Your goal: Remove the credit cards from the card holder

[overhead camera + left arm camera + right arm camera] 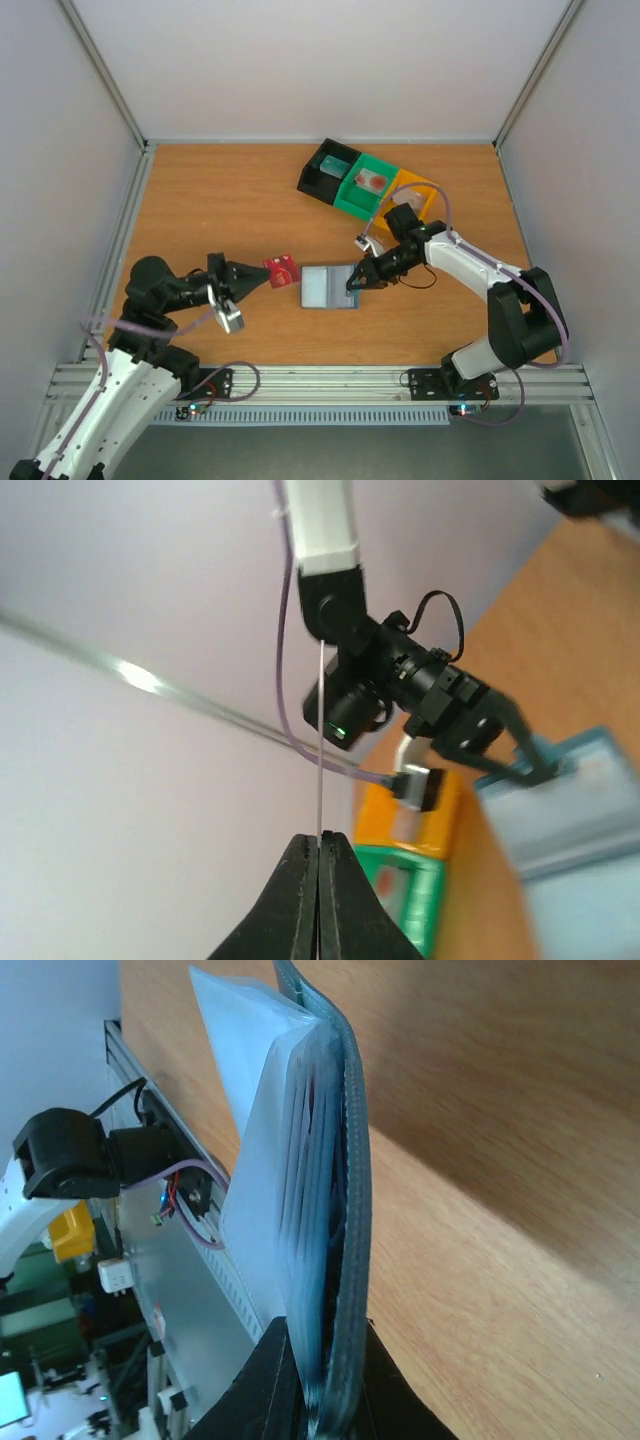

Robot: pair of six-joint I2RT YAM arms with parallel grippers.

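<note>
My left pincer holds the dark red credit card just beside the light blue card holder; my right pincer pinches its right edge.

No text, label, brand, number or sign can be read in any of the views. Small lighter marks are seen on the dark red card, just left of the card holder, but they are too small and blurred to be made out. Nothing legible is shown on the card holder itself
</note>
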